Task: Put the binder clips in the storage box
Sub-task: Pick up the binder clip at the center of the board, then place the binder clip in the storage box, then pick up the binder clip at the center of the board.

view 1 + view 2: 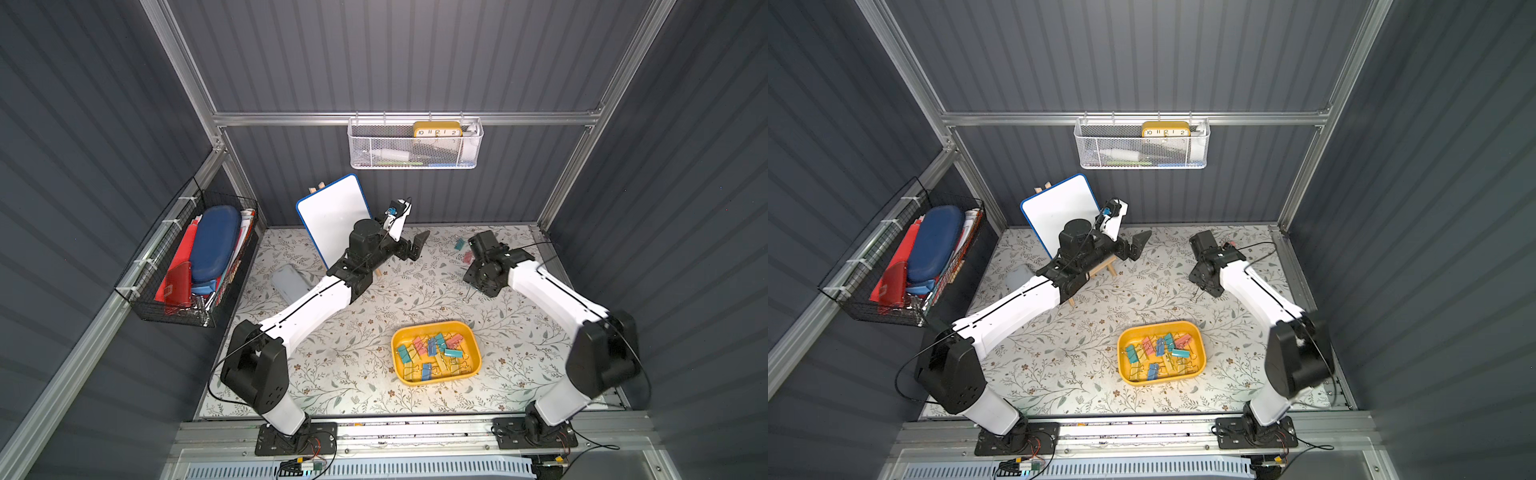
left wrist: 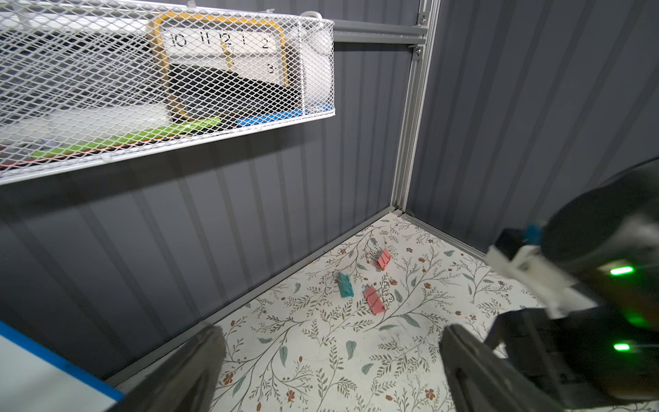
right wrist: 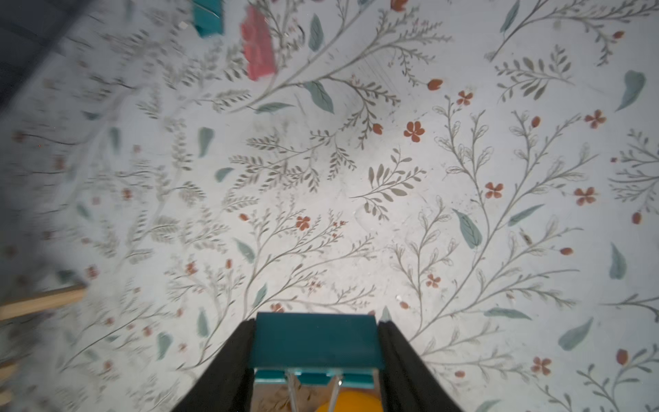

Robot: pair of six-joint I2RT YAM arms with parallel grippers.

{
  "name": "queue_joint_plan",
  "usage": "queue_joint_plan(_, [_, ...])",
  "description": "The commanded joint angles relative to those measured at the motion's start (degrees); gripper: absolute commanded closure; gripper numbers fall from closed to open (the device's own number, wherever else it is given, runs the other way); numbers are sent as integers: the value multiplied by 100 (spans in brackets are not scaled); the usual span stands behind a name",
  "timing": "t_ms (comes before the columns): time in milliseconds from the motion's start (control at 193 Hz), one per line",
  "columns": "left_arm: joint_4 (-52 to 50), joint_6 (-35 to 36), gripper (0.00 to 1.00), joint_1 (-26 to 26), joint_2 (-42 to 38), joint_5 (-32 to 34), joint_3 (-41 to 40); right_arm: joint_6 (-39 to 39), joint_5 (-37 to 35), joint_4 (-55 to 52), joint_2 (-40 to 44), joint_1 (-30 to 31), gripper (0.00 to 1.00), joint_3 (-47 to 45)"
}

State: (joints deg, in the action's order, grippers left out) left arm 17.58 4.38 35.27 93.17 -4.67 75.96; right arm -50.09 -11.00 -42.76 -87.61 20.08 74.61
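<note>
Right claw [image 3: 316, 325] gripped a teal clip [image 3: 315, 344] over the flowered table [image 3: 392, 160]; left claw [image 2: 331, 353] hung wide open. Many clips [image 1: 432, 349] lay in the yellow tray [image 1: 436, 379], three stray clips [image 2: 374, 299] near the back wall [image 2: 214, 232].

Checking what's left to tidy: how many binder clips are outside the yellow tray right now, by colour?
Teal: 2 (loose teal clip; held teal clip in the right gripper)
Pink: 2 (corner-side pink clip; second pink clip)
Total visible: 4
</note>
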Motion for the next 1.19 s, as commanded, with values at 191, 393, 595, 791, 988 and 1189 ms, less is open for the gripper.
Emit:
queue_joint_plan(191, [199, -139, 1, 7, -63, 88, -89, -1656, 926, -335, 2406, 1646, 76, -2007])
queue_joint_plan(393, [479, -154, 1, 1, 0, -17, -262, -1830, 864, 594, 2566, 2106, 64, -3232])
queue_joint_plan(595, [1150, -837, 1, 113, 150, -126, -464, -1110, 386, 442, 2674, 2033, 35, -2643])
queue_joint_plan(791, [1241, -1581, 1, 375, 921, -13, 441, -198, 119, 472, 3015, 1083, 23, -2071])
queue_joint_plan(988, [961, -1084, 1, 376, 600, 348, 831, 444, 224, 495, 1340, 365, 27, -100])
queue_joint_plan(1189, [738, -587, 1, -73, -74, 576, 335, 22, 225, 877, -798, -60, 30, 1220])
